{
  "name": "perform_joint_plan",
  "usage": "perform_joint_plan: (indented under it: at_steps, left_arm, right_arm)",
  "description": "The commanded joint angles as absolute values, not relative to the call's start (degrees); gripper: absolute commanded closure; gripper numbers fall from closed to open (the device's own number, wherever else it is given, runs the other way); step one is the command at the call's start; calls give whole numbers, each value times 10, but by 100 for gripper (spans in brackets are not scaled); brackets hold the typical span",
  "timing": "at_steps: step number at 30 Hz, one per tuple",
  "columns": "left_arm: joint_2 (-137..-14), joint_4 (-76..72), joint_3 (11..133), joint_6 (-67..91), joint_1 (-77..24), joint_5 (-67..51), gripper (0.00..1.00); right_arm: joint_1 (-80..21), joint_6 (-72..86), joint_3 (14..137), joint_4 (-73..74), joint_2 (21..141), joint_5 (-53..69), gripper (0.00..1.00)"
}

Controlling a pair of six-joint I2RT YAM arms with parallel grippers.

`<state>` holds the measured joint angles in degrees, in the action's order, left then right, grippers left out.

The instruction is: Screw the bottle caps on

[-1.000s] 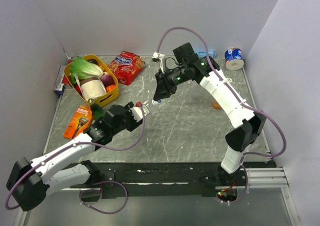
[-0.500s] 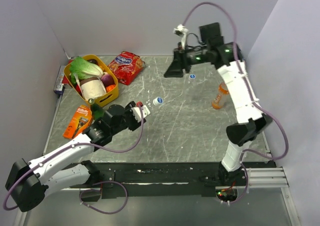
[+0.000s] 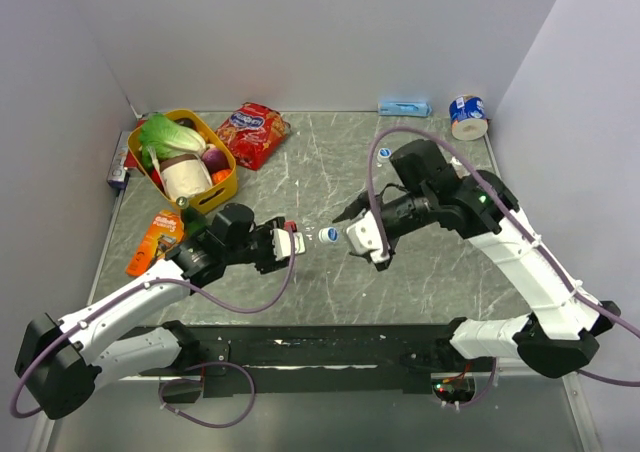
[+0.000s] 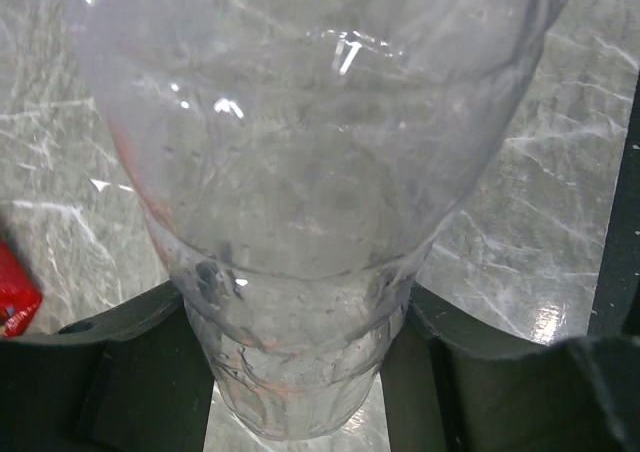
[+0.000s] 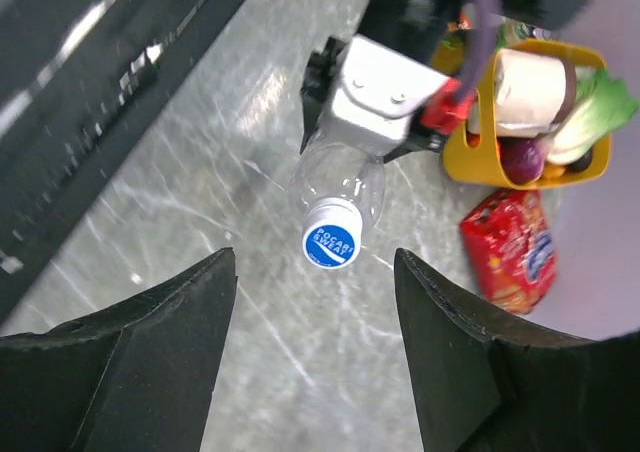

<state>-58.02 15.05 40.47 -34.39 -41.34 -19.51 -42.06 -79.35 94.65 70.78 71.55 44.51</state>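
In the middle of the table (image 3: 430,272), a blue cap (image 5: 331,245) with white lettering sits on the mouth of a clear bottle (image 5: 340,184), which lies roughly level above the grey surface with its neck pointing toward the right arm. The left gripper (image 3: 297,240) is clenched on this bottle. In the left wrist view, its dark fingers (image 4: 130,372) press against either side of the ribbed body, which fills most of the view. The right gripper (image 3: 358,238) faces the cap head-on with its jaws spread wide and nothing between them. It is near the cap but apart from it, and in the right wrist view the two dark fingers (image 5: 140,362) frame the cap from below. A second blue cap (image 3: 384,153) lies loose on the table farther back, well apart from both grippers. At the far left stands a yellow basket (image 3: 228,184) of vegetables, with a red snack bag (image 3: 252,132) just beside it and an orange packet (image 3: 155,240) near the left arm. A blue-and-white tape roll (image 3: 467,117) rests in the far right corner.
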Motion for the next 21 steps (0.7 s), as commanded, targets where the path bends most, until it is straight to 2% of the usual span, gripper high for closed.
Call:
perform_joint_plan:
  at_steps: [1,9,21]
  left_arm:
    - [-576,158,439,-373,-410,-243,99]
    - [-570,165,446,-386,-411,-250,99]
    - [-563,148,448,-375,-411,-252,99]
  right_arm:
    - [-446,-896,919,684,717,396,29]
    - [-468,-876,907,636,727,386,32]
    - [-480,-883,915,661,746,383,48]
